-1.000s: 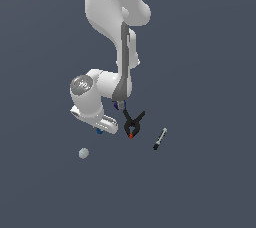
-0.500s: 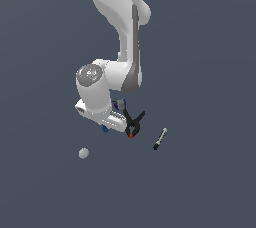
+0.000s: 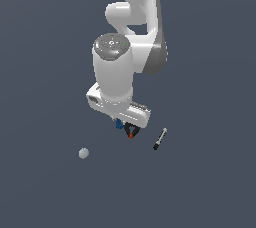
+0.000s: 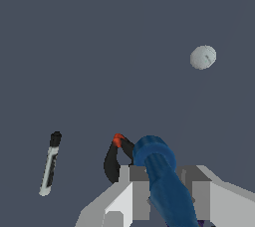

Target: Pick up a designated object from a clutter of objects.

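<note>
A simulated test scene is shown, not a real room. A flat, featureless dark slate-grey ground (image 3: 45, 47) fills both views. Flatly shaded items are scattered on it: a pale grey ball (image 3: 83, 153) and a thin black-and-grey stick (image 3: 159, 139).

light: even, flat | shadows: no cast ones | glare: none | focus: sharp | render: slightly pixelated

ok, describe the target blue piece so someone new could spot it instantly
Start at the white arm in the exterior view and follow it down to the gripper. The blue piece sits right there between the fingers, beside the black clamp. It is the only bright blue item, stubby and cylindrical; the ball is pale grey.
</note>
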### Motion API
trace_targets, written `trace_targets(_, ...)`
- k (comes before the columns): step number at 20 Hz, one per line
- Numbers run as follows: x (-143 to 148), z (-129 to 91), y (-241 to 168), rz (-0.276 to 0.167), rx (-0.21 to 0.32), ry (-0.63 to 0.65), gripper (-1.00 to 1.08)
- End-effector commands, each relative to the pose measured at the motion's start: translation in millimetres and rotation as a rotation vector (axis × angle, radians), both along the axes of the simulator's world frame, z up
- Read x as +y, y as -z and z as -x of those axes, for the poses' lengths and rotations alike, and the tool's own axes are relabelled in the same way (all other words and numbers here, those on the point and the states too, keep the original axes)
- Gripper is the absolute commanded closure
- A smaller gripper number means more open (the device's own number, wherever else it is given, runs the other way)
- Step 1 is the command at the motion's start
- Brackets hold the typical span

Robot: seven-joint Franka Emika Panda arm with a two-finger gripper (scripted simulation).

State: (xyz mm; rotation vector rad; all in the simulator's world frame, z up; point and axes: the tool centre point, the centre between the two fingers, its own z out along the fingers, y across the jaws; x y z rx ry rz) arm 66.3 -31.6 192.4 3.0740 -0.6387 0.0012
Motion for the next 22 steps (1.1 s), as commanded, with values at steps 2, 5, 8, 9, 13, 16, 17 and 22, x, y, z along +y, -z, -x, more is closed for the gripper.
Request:
trace_targets(2,26,-10,-35,0.001,0.001,0.001,1.08)
trace_targets(5,47,-19,-65,0.001,0.001,0.001,1.08)
trace_targets(8,68,-28,-93,0.001,0.0,0.001,1.08)
trace_targets(9,74,-31,-101,0.001,0.0,0.001,1.08)
trace_targets(13,96,-42,-131,0.0,0.0,0.001,1.08)
trace_targets(16,111,-48,-151,0.0,0.0,0.001,1.08)
trace_targets(17,115,-51,-157,-0.001,0.0,0.0,1.08)
trace_targets(22,135,-61,-184,-0.001,0.0,0.0,1.08)
